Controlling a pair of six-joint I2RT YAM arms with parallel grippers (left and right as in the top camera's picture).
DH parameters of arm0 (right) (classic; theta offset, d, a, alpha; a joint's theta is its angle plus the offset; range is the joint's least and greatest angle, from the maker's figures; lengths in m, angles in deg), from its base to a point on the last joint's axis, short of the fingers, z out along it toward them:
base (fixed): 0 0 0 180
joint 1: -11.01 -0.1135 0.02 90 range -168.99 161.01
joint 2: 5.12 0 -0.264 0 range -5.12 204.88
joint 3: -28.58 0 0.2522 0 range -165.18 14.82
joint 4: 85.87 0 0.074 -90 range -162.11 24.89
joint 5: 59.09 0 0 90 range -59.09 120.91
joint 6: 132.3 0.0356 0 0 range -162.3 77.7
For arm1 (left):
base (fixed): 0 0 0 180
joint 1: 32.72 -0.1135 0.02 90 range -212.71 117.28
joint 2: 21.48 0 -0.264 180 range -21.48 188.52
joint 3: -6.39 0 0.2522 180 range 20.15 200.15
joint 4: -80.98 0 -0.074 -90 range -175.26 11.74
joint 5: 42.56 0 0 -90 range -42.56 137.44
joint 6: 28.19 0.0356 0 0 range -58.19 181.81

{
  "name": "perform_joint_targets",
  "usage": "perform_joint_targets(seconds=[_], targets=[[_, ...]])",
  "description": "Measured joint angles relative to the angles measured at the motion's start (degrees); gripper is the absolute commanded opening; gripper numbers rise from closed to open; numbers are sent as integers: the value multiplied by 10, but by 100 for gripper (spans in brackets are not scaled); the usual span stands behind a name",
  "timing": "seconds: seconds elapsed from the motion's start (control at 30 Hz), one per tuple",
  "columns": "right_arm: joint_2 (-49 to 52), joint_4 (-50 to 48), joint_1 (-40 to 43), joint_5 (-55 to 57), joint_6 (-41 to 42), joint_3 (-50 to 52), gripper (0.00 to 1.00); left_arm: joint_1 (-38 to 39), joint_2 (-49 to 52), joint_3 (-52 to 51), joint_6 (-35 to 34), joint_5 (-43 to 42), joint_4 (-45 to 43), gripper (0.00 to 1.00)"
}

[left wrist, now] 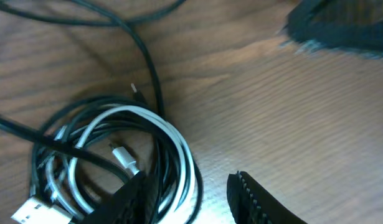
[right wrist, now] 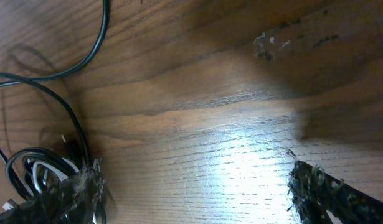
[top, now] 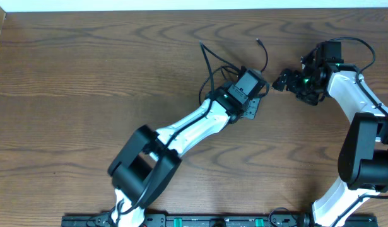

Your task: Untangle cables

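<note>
I saw 2 thin cords coiled together on the wood at the left wrist view's lower left: the white cord (left wrist: 138,112) looped within the black cord (left wrist: 147,59), whose loose strands trailed toward the upper left.

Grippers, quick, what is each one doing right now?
Left gripper: open, over the edge of the coiled thin black and white cords, gripping nothing.
Right gripper: open, empty.

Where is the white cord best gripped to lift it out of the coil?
Probably the white cord at its upper-right arc, where it seems to lie over loops of the black cord. Come straight down, jaws across the strand. Its plug end sits inside the coil, crowded by loops.
</note>
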Motion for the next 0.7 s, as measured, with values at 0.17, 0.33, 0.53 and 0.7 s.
perform_joint_targets(seconds=[0.17,0.33,0.53,0.7], targets=[[0,0,0,0,0,0,95,0,53,-1,1,2,-24,50],[0,0,-2,0,0,0,96,0,54,-1,2,2,-31,45],[0,0,-14,0,0,0,97,-3,24,2,2,1,31,65],[0,0,-15,0,0,0,97,-32,-203,26,2,46,12,65]])
